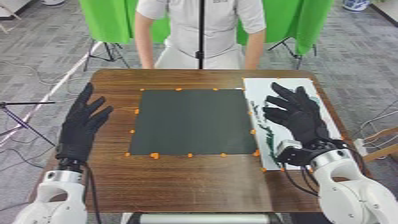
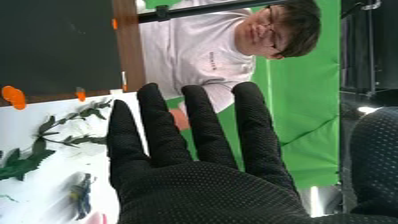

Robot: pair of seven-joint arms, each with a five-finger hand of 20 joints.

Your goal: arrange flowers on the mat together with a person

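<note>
Right robot hand (image 1: 300,123), open, above the white sheet (image 1: 266,85) bearing sprigs (image 2: 23,166); left robot hand (image 1: 78,131) open. Step: probably waiting; next, lower and pinch one for the mat (image 1: 191,121).

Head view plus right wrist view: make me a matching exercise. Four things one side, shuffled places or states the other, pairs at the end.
1. dark mat
2. white sheet
3. left hand
4. leafy stems

A. left of the dark mat, fingers extended
B. lying on the white sheet
C. between the left hand and the white sheet
D. right of the dark mat, bearing greenery

Pairs: 1-C, 2-D, 3-A, 4-B
</note>
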